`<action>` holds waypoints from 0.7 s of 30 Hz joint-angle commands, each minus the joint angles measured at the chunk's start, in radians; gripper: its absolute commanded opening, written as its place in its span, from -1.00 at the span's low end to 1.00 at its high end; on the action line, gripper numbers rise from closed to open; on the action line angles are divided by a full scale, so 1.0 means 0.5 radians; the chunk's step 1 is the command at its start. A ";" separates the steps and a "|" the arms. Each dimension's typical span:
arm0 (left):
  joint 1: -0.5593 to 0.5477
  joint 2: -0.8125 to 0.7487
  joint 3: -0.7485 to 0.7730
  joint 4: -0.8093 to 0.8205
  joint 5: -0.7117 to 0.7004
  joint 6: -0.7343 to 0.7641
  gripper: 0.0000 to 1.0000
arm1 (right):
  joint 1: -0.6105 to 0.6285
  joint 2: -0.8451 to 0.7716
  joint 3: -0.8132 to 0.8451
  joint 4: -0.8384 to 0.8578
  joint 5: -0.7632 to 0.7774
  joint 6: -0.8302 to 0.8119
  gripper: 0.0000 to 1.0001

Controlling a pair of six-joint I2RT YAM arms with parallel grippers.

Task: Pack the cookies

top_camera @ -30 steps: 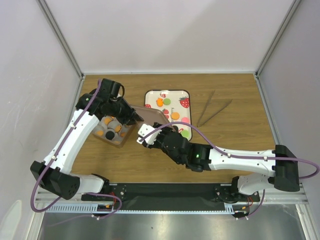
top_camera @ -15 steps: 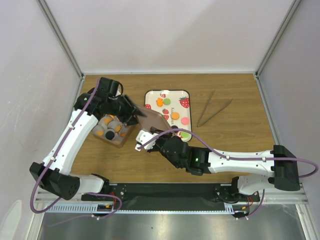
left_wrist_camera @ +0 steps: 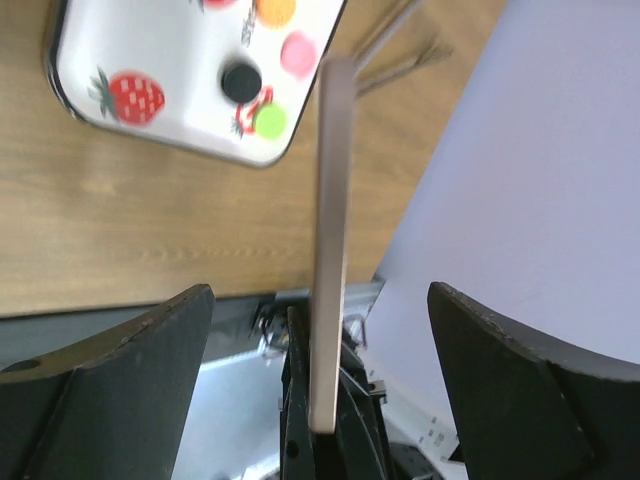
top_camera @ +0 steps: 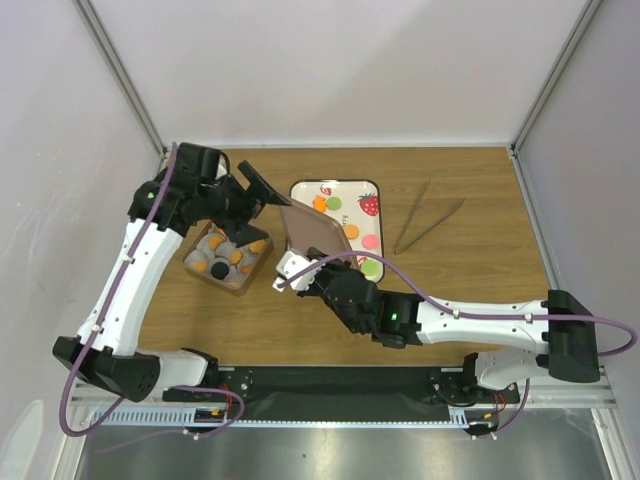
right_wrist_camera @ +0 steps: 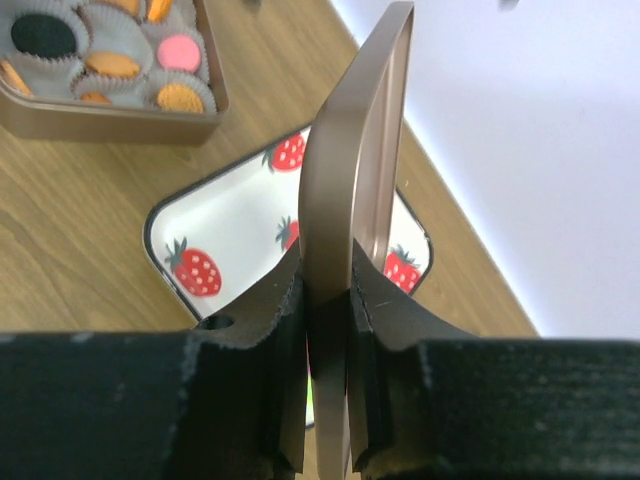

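Wooden table (top_camera: pixel 480 290) — right hand (top_camera: pixel 300 262) grips lid (top_camera: pixel 312 232), left hand (top_camera: pixel 256 200) agape.

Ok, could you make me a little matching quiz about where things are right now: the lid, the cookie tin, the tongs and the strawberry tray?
Things:
1. lid
2. cookie tin
3. tongs
4. strawberry tray

Places:
A. lying at the far right of the table
B. mid-table, with loose cookies on it
C. clamped on edge in the right gripper
D. on the table, left of the tray

Pairs: 1-C; 2-D; 3-A; 4-B
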 commanded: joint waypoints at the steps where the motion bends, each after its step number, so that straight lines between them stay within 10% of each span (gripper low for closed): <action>1: 0.109 0.017 0.140 0.024 -0.086 0.114 0.89 | -0.058 -0.090 0.118 -0.124 -0.037 0.188 -1.00; 11: 0.532 -0.022 0.065 0.303 -0.374 0.353 0.88 | -0.420 -0.050 0.372 -0.457 -0.389 0.829 -1.00; 21: 1.011 -0.152 -0.427 0.561 -1.276 0.676 0.87 | -1.171 0.195 0.673 -0.289 -1.613 2.009 -1.00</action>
